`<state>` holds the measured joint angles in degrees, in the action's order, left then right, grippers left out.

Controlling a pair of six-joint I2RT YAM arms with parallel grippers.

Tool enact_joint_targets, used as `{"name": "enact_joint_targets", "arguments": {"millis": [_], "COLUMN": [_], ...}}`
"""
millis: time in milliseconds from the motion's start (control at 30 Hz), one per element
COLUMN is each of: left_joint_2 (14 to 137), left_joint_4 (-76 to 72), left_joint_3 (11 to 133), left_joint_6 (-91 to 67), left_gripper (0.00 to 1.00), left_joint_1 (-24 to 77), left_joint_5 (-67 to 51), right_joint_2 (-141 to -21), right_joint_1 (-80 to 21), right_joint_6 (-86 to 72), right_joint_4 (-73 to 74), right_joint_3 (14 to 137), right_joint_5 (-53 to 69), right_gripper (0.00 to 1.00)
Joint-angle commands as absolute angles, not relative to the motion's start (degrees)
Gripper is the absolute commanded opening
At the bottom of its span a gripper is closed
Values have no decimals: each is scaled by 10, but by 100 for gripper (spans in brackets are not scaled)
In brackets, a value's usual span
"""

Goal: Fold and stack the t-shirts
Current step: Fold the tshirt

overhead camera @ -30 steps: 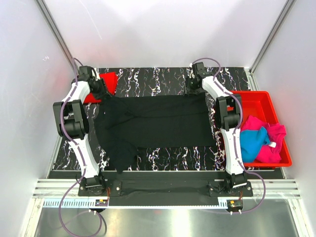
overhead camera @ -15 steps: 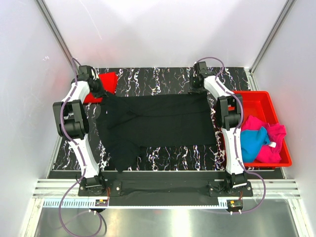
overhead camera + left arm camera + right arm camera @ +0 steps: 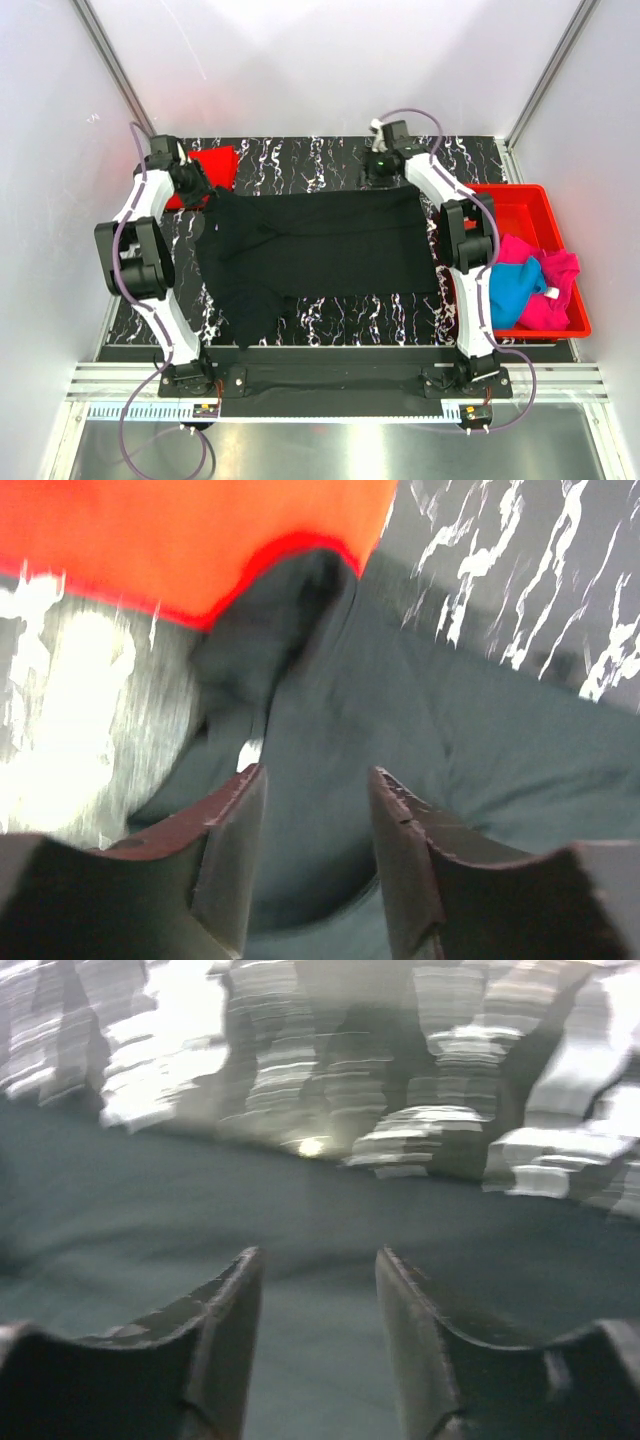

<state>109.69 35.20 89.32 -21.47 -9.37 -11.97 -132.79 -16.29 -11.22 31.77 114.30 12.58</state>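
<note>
The black t-shirt (image 3: 320,245) lies spread flat across the middle of the table, one sleeve trailing toward the near left. My left gripper (image 3: 196,186) hovers open over its far-left corner, nothing between the fingers (image 3: 235,820); black cloth (image 3: 420,740) lies beneath, with the red t-shirt (image 3: 190,530) just beyond. That folded red t-shirt (image 3: 208,168) sits at the back left. My right gripper (image 3: 378,170) stands open above the shirt's far edge (image 3: 300,1210), empty. The bright blue t-shirt (image 3: 510,287) and the magenta t-shirt (image 3: 558,290) lie crumpled in the bin.
A rigid red plastic bin (image 3: 522,195) stands at the table's right edge beside the right arm. The black marbled tabletop (image 3: 320,160) shows beyond the shirt and along its near side. White walls enclose the back and both sides.
Both grippers have opened and drawn back from the black shirt's far edge. The right gripper shifted left and toward the back, the left arm swung outward. The shirt lies where it was.
</note>
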Motion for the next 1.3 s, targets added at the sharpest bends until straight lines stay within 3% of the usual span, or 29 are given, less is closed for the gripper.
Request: {"name": "enact_joint_targets", "arguments": {"millis": [0,167,400,533,767,933,1267], "left_joint_2": [1016,919,881,865,890,884,908], "left_joint_4": [365,326,293,243,223,194,182], "left_joint_3": [815,689,576,525,524,500,509], "left_joint_6": [-247,-293,-318,-342,-354,-368,-376], "left_gripper": [52,55,55,56,57,55,48], "left_joint_1": [-98,-116,-129,-128,-126,-122,-112], "left_joint_5": [-104,-131,-214,-233,-215,-208,-197], "right_joint_2": [-1245,-1263,-1310,-1313,-1288,-1328,-1332], "right_joint_1": [-263,-331,-380,-382,-382,-382,-382], "right_joint_6": [-55,-19,-4,-38,-63,-22,-4], "right_joint_4": [262,226,118,119,101,102,88], "right_joint_3": [1117,1114,1122,1127,1084,1113,1113], "right_joint_5": [222,292,360,297,243,351,339], "right_gripper": [60,66,61,60,60,62,63]}}
